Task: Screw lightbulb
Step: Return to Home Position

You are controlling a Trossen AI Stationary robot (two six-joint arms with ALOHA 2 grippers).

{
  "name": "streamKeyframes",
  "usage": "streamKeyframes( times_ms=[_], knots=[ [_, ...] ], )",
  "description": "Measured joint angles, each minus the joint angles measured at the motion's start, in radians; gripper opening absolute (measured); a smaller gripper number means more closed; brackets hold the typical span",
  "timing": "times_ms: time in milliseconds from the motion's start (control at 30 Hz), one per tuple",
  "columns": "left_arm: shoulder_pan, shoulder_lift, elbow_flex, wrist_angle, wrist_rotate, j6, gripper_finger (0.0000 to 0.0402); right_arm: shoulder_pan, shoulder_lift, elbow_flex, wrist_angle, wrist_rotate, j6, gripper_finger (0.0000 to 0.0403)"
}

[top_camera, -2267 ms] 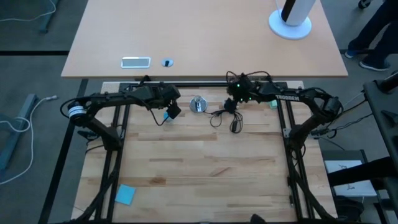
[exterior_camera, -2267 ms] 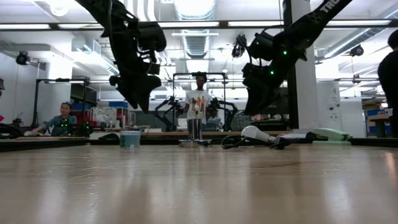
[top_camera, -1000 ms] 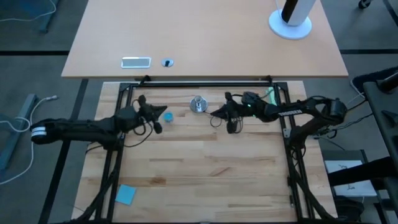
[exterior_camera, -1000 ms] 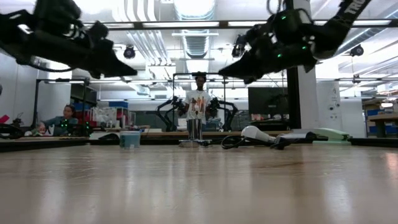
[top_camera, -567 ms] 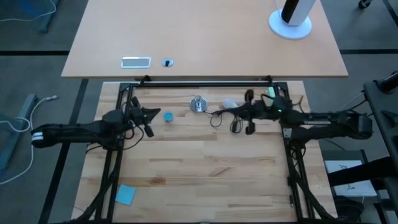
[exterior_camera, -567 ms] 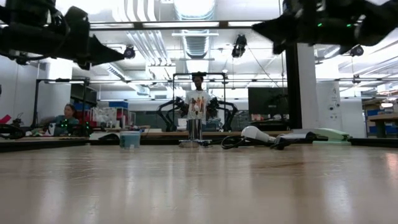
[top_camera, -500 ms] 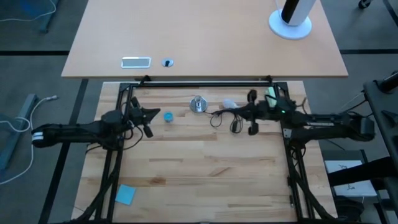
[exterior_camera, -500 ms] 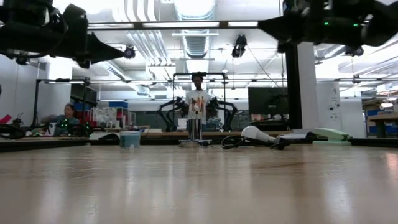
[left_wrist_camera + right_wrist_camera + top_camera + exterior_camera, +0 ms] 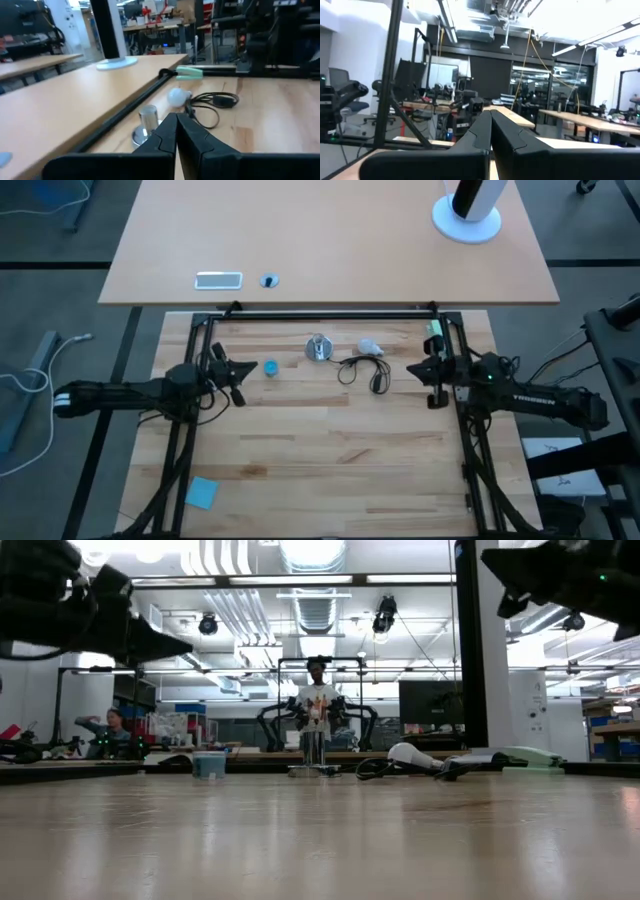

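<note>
The white lightbulb [image 9: 370,346] lies on its side on the wooden table, right of the silver socket [image 9: 319,348] that stands upright on its disc; it also shows in the low view [image 9: 405,753] and the left wrist view [image 9: 179,96]. My left gripper [image 9: 240,370] hovers shut, left of a small blue cap [image 9: 270,367], its fingers pointing level toward the socket [image 9: 146,125]. My right gripper [image 9: 412,370] hovers shut, right of the black cord [image 9: 365,370], and holds nothing. In the low view both grippers stay high above the table.
The socket's black cord loops across the table between bulb and right gripper. A green object [image 9: 433,332] lies at the far right by the black frame rail [image 9: 330,313]. A blue note [image 9: 201,492] sits near the front left. People are in the room beyond [image 9: 318,705].
My right gripper has drawn back toward the table's right edge, away from the cord, which uncovers the lightbulb. My left gripper has backed off a little toward the left edge, away from the blue cap. Both have closed. The bulb, socket and cap have not moved.
</note>
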State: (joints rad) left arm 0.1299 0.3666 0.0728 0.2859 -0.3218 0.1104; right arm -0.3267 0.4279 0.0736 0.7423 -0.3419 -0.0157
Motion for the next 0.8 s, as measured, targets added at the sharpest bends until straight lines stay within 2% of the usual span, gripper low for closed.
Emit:
streamKeyframes(
  times_ms=[133, 200, 267, 467, 667, 800],
  knots=[
    [0.000, -0.002, -0.061, 0.131, 0.066, -0.038, 0.0000, 0.000, -0.094, -0.067, -0.010, -0.016, 0.018, 0.0000],
    [-0.001, -0.003, -0.059, 0.170, 0.087, -0.045, 0.0000, 0.000, -0.143, -0.067, -0.039, -0.059, 0.031, 0.0000],
    [-0.002, 0.002, -0.051, 0.167, 0.086, -0.052, 0.0000, 0.000, -0.184, -0.066, -0.029, -0.107, 0.055, 0.0000],
    [-0.002, 0.014, -0.041, 0.164, 0.086, -0.079, 0.0000, 0.000, -0.306, -0.065, -0.029, -0.141, 0.037, 0.0000],
    [-0.002, 0.017, -0.040, 0.163, 0.086, -0.311, 0.0000, 0.000, -0.362, -0.065, -0.035, -0.142, 0.109, 0.0000],
    [-0.002, 0.022, -0.041, 0.162, 0.086, -0.334, 0.0000, 0.000, -0.363, -0.065, -0.035, -0.142, 0.160, 0.0000]
  ],
)
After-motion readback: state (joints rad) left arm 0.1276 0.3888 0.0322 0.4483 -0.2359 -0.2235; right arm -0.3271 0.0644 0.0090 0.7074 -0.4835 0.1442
